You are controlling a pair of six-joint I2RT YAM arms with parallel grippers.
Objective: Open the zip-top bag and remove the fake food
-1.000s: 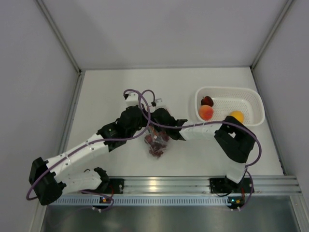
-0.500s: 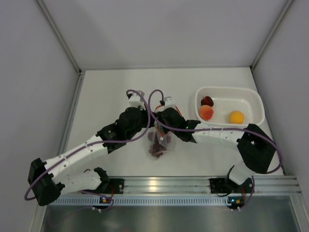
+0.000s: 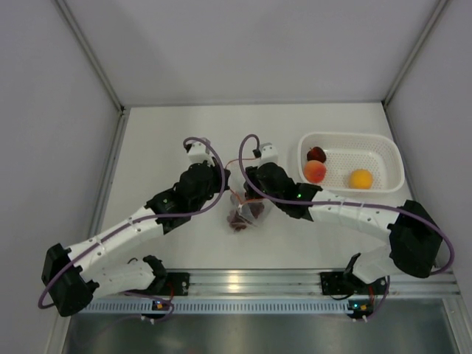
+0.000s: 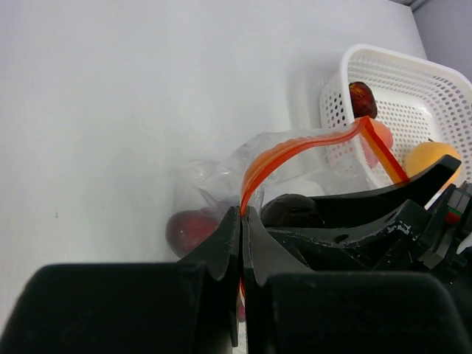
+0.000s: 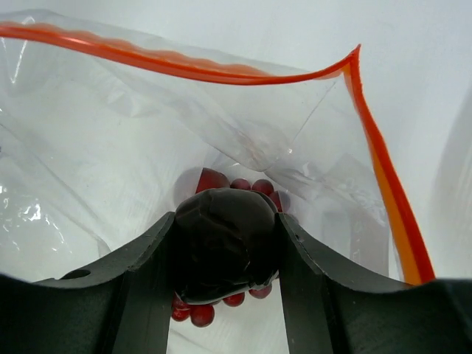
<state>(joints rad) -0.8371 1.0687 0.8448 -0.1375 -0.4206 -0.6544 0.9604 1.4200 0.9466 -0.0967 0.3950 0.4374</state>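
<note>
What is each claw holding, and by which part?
Left claw pinches the small clear plastic zip-top bag by its red-orange zip strip. Right claw, inside the bag's mouth, grips a rounded blackish toy fruit across its sides.

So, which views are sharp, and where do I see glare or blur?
Top view: soft even light, sharp, a glint on the rail. Left wrist: the left hand looks soft at the bottom, the bag sharp. Right wrist: white glare spots on the bag's left side.
</note>
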